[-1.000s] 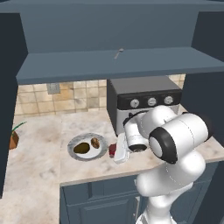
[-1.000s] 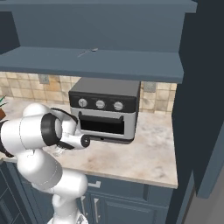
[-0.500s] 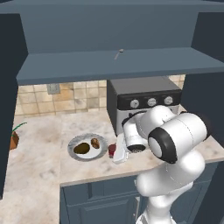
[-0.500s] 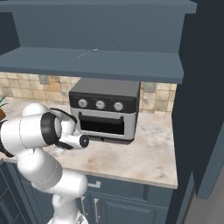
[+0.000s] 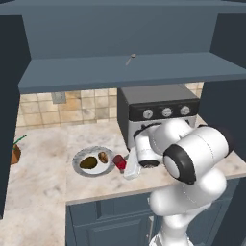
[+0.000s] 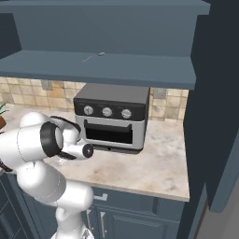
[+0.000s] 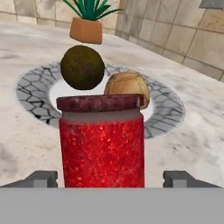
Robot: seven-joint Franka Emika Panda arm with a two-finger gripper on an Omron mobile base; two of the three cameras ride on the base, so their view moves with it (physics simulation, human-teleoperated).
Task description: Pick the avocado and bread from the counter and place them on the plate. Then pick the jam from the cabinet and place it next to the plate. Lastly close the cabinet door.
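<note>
1. Where the bench (image 5: 57, 182) meets the plate (image 7: 30, 94): jam (image 7: 101, 142) tilted just beside the rim.
2. Gripper (image 7: 109, 178) spread wide, fingertips (image 7: 43, 178) clear of the jar.
3. Avocado (image 7: 82, 67) and bread (image 7: 127, 89) on the plate.

One clear change is at the gripper (image 7: 111, 178). A second ago its fingers were closed on the jam jar (image 7: 101, 142). Now the two fingertips (image 7: 43, 178) stand apart from the jar's sides, with bare counter (image 7: 26, 144) showing in the gap on each side. The jar is tilted toward the plate, just beside it.

From the left base view the arm looks to be in the same pose as before. The gripper there is small and partly hidden behind the wrist, so I cannot tell whether it has shifted slightly.
</note>
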